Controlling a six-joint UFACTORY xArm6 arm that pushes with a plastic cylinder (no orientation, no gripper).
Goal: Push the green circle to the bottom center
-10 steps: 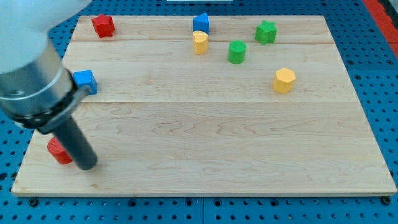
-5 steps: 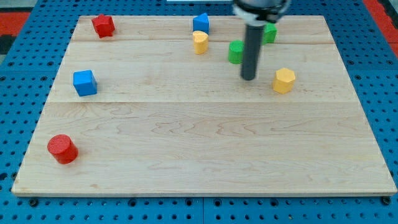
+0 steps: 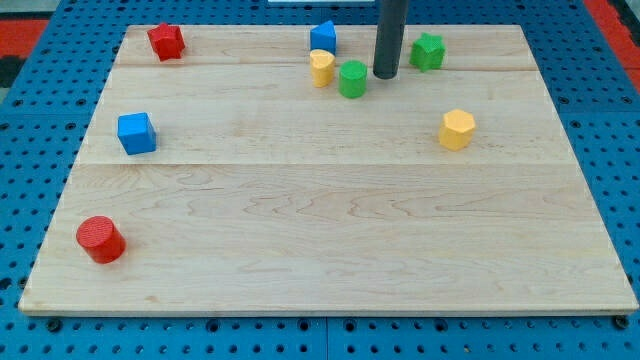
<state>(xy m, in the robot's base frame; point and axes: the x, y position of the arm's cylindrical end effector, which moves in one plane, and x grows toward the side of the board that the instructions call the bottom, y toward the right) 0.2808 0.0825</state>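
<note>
Eight blocks on the wooden board point(image 3: 330, 240). Green circle point(image 3: 352, 79) sits near the view's top, centre, just right of the yellow block point(image 3: 321, 68), close to touching. Rod's tip point(image 3: 386, 75) is down just right of the green circle, small gap between them, green star point(image 3: 428, 51) further right. No pincer on this rig, just the rod, so nothing to read as open or closed.

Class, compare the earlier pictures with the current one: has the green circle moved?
Yes. The green circle has slid toward the view's left, closer to the small yellow block. My tip now sits just to its right.
</note>
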